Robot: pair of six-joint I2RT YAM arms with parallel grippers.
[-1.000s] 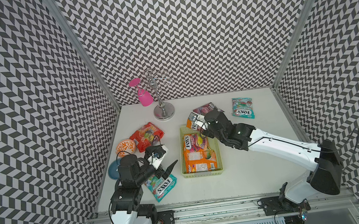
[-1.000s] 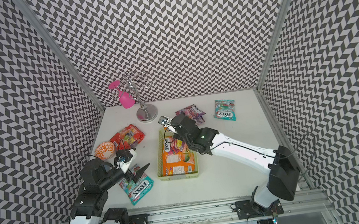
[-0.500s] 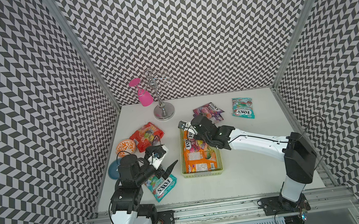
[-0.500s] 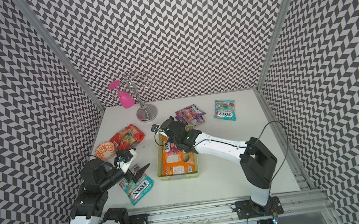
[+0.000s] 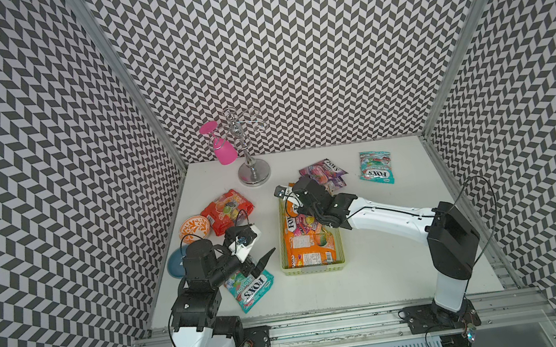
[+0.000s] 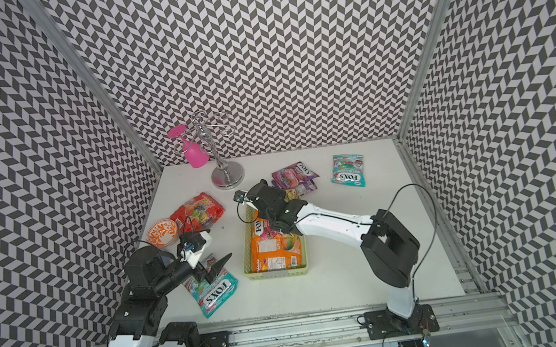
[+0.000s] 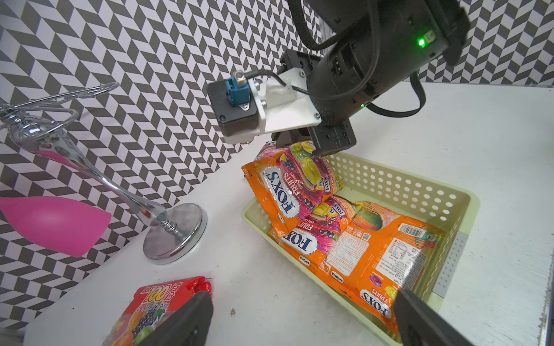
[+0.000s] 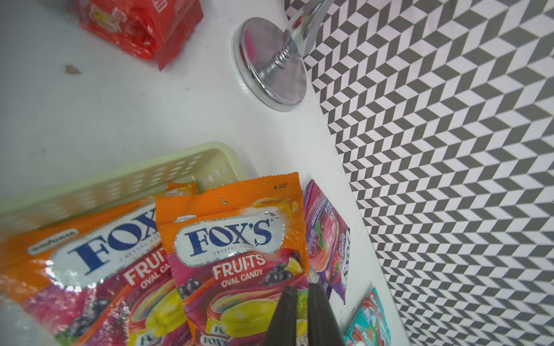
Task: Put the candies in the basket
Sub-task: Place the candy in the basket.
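1. The left fingers [image 5: 265, 258] are spread wide and empty. They hover well above the near teal bag [image 5: 253, 290], which lies on the table left of the basket [image 5: 318, 268]. The left arm is nearer it.
2. The right fingers [image 8: 287, 314] are opening, letting go of one end of the orange bag [image 7: 287, 191] over the basket's far end. It is tilted, long axis along the basket, resting on the bags inside [image 5: 310, 246].
3. Beyond, the purple bag [image 5: 323, 170] and far teal bag [image 5: 376, 168] lie nearer the right arm, and the red bag [image 5: 226, 210] nearer the left.
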